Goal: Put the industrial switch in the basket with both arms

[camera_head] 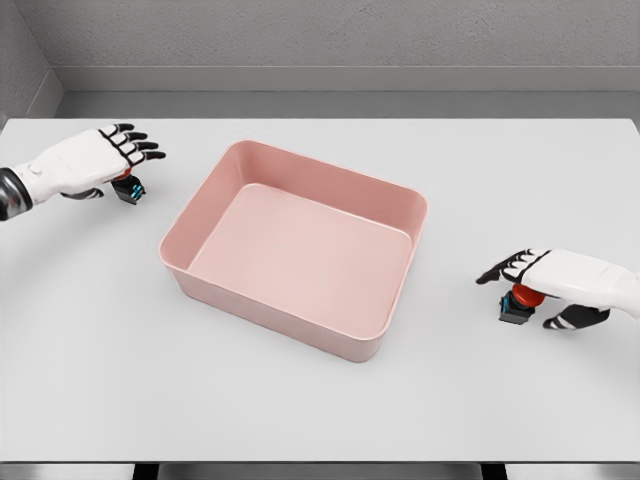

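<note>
A: Head view shows two switches, one near each end of the desk (320, 420). The left hand (85, 160) hovers over the switch by the far left corner (128, 190), fingers stretched flat, thumb low beside it. Holding it? I can't say so; the fingers look extended, not wrapped.

B: And the other?

A: The right hand (560, 280) sits over the second switch (518, 305) near the right edge, fingers extended forward above it, thumb curled underneath at the side. Red button cap on a dark blocky body with a blue touch. Whether thumb and fingers actually pinch it is not clear.

B: How would they handle?

A: I'd judge them small, rigid and light, hard plastic, nothing to crush. The rounded red cap looks slick, so better to pinch the squarer dark body from opposite sides, thumb against fingers.

B: The basket?

A: The pink basket (395, 195) stands mid-desk between the hands, well apart from both. Smooth matte walls, rounded corners, open top, nothing inside. Stiff moulded plastic by the look, wide enough that a drop from above should land cleanly.
</note>
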